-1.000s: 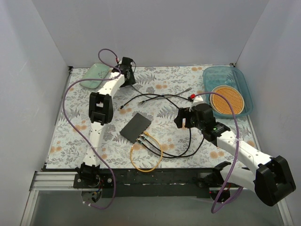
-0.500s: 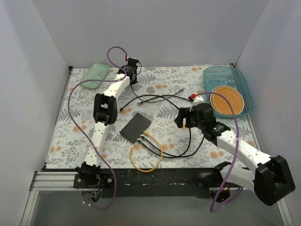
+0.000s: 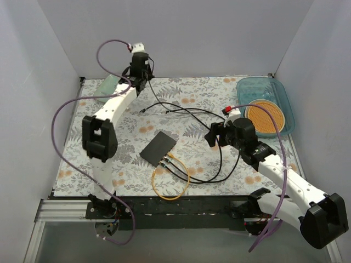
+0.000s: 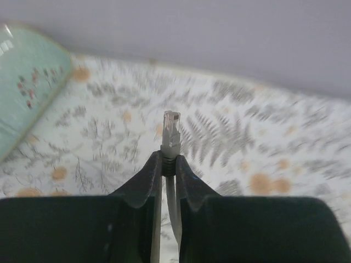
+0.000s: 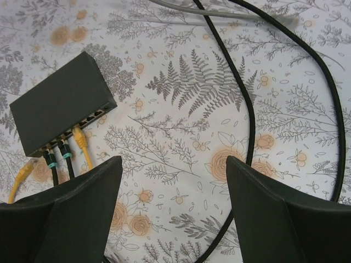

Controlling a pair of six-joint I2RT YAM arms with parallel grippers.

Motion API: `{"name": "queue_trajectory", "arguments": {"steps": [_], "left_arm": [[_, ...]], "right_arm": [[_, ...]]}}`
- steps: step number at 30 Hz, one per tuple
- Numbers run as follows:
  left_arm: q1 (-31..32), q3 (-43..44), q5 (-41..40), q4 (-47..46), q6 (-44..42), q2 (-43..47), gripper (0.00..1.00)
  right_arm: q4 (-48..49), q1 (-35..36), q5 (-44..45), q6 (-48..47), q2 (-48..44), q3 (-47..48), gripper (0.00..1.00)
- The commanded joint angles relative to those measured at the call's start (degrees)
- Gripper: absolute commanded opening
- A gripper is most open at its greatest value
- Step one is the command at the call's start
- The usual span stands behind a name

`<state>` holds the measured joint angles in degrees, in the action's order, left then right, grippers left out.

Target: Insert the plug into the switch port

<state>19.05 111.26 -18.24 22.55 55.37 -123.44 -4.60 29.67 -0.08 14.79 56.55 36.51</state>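
The switch [image 3: 158,147] is a flat dark grey box at the mat's middle; it also shows in the right wrist view [image 5: 60,101]. Two black plugs and a yellow plug [image 5: 80,137] sit in its sockets. My left gripper [image 4: 169,160] is shut on a grey cable just behind its clear plug [image 4: 171,127], held high at the back left [image 3: 138,70]. The grey cable [image 3: 164,107] trails down to the mat. My right gripper [image 5: 174,164] is open and empty, above the mat right of the switch [image 3: 215,135].
A pale green dish [image 3: 107,84] lies at the back left. A teal tray [image 3: 281,96] with an orange woven mat [image 3: 265,116] stands at the back right. Black cables [image 3: 219,159] and a yellow cable loop [image 3: 170,183] lie on the floral mat.
My left arm has lifted and swung back-left, raising the grey cable's plug off the mat. My right gripper has risen slightly.
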Motion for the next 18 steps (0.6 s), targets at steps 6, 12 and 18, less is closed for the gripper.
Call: {"name": "queue_trajectory", "arguments": {"steps": [6, 12, 18], "left_arm": [[1.1, -27.1, -9.8, -45.2, 0.6, 40.0, 0.0], [1.2, -34.3, 8.6, -43.9, 6.7, 48.2, 0.0], [1.2, -45.6, 28.2, -45.3, 17.6, 52.2, 0.0]], "right_arm": [[-2.1, -0.2, -1.9, -3.3, -3.8, 5.0, 0.82], [0.4, -0.2, -7.9, -5.1, -8.4, 7.0, 0.82], [2.7, -0.2, -15.9, -5.7, -9.1, 13.0, 0.83]]}}
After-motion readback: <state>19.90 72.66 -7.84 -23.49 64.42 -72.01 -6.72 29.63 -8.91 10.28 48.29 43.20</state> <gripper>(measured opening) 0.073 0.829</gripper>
